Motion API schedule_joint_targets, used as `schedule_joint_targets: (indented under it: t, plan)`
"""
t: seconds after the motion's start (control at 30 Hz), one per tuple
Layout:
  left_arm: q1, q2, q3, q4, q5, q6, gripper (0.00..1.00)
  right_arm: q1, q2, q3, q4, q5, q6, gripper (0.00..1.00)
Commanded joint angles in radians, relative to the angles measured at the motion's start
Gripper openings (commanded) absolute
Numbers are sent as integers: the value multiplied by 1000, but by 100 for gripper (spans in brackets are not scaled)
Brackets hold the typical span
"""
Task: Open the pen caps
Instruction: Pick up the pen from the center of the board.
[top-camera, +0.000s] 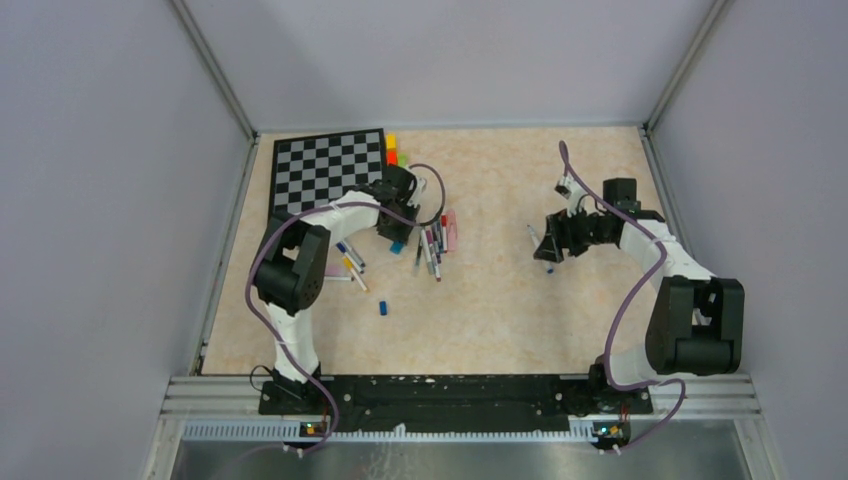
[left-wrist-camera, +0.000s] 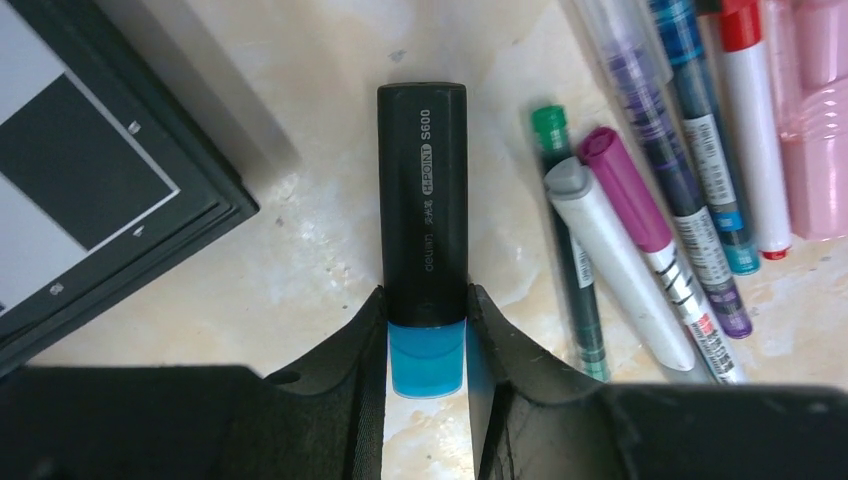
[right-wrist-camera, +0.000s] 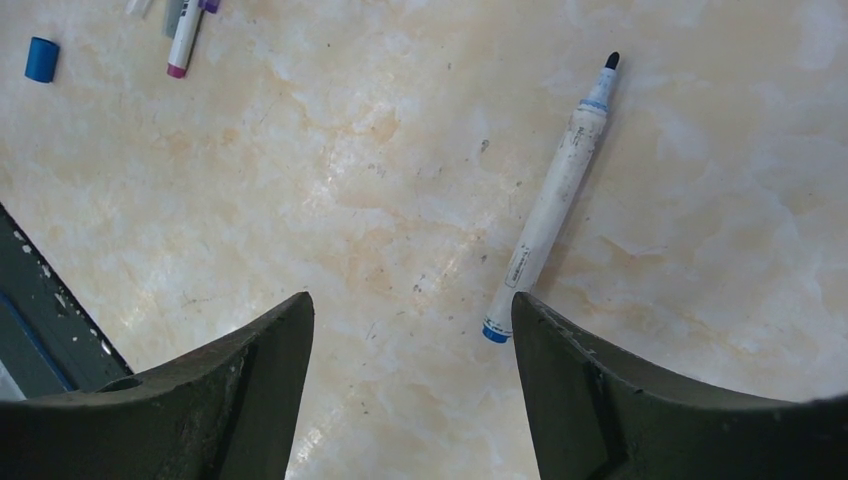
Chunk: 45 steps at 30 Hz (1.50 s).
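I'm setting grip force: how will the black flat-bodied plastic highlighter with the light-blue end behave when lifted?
The black flat-bodied plastic highlighter looks rigid. Its flattened sides probably stop rolling. Its glossy shell may slip in the left claw.

Pens (top-camera: 432, 245), caps (top-camera: 383, 308), chessboard (top-camera: 328, 170) on beige table (top-camera: 500, 300).

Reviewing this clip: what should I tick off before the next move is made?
1. Left gripper astride the black highlighter: ok.
2. Its grip firm: cannot tell; the fingers look to touch the sides.
3. Right gripper open: ok.
4. Right gripper at the highlighter's other end: not ok; it hangs over the table beside a white pen.
5. Highlighter apart from the chessboard: ok.
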Motion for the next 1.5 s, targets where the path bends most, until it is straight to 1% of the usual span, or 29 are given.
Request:
schedule_joint_targets:
  t: [0.0, 0.17, 0.23, 0.37, 0.43, 0.5, 0.53, 0.57, 0.63, 0.67, 0.73, 0.83, 0.97, 1.03, 1.13, 1.23, 1.47]
  plan:
    - [5, -96, -35, -6, -70, -21, 12, -8, -36, 39, -14, -55, -53, 70]
    - [5, -216, -90, 27, -65, -38, 10, -8, -63, 32, -34, -127, -100, 70]
    - [5, -269, -116, 26, -39, -56, 9, -8, -86, 23, -42, -168, -133, 70]
    - [5, -391, -188, 36, 140, -110, 8, -8, -171, -22, -45, -280, -237, 70]
    - [4, -460, -245, 71, 299, -154, 8, -8, -235, -68, -45, -359, -326, 70]
    - [2, -534, -328, 172, 473, -228, 8, -8, -311, -128, -56, -441, -455, 70]
    - [-3, -561, -376, 235, 579, -281, 7, -8, -352, -163, -75, -485, -586, 71]
    - [-12, -584, -435, 296, 644, -337, 7, -8, -402, -195, -128, -533, -722, 71]
    - [-48, -610, -507, 412, 731, -457, 7, -8, -465, -256, -209, -587, -966, 76]
    - [-73, -615, -530, 458, 747, -485, 7, -8, -489, -281, -218, -600, -1019, 77]
    - [-134, -606, -549, 519, 750, -537, 7, -8, -518, -300, -207, -606, -1040, 78]
    - [-223, -553, -527, 546, 746, -559, 6, -7, -515, -297, -260, -592, -1163, 76]
    - [-282, -447, -471, 547, 766, -569, 6, 1, -510, -305, -340, -572, -1344, 75]
    - [-302, -391, -435, 538, 789, -568, 6, 15, -514, -311, -355, -550, -1400, 75]
    - [-334, -318, -377, 516, 810, -561, 6, 53, -518, -318, -347, -515, -1428, 74]
    - [-364, -254, -323, 481, 818, -543, 6, 125, -517, -328, -328, -481, -1430, 73]
    - [-418, -164, -232, 431, 835, -529, 6, 241, -494, -352, -255, -389, -1389, 70]
